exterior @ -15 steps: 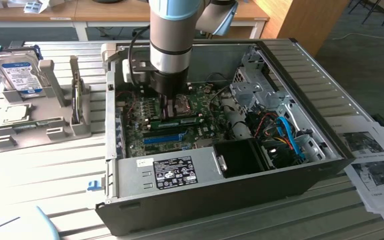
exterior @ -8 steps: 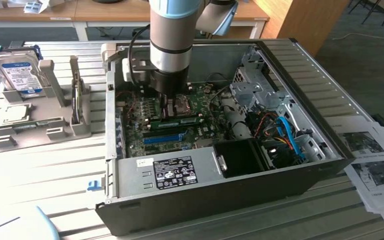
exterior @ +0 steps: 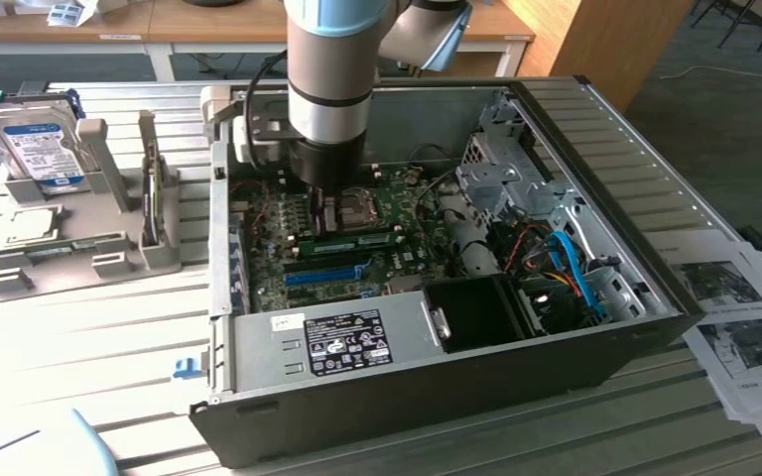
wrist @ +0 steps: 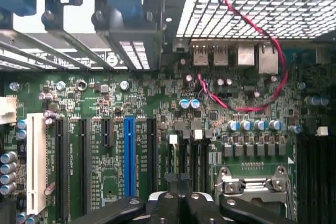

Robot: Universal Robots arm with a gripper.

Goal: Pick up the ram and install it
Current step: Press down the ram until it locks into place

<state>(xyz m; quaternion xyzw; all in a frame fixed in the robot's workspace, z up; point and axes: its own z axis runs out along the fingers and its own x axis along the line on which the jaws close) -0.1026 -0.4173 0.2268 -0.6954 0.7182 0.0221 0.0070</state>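
The gripper [exterior: 334, 196], fingers [wrist: 164, 209] shut tight on nothing, hangs low inside the case [exterior: 646, 169], just beside the ram [exterior: 354, 240], which seems slotted in mid-board.

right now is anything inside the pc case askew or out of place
Nothing stands out. The ram stands upright and straight on the motherboard, parallel to the blue slot. The shut claw sits low over the board beside it. The cables look bundled, not snagged.
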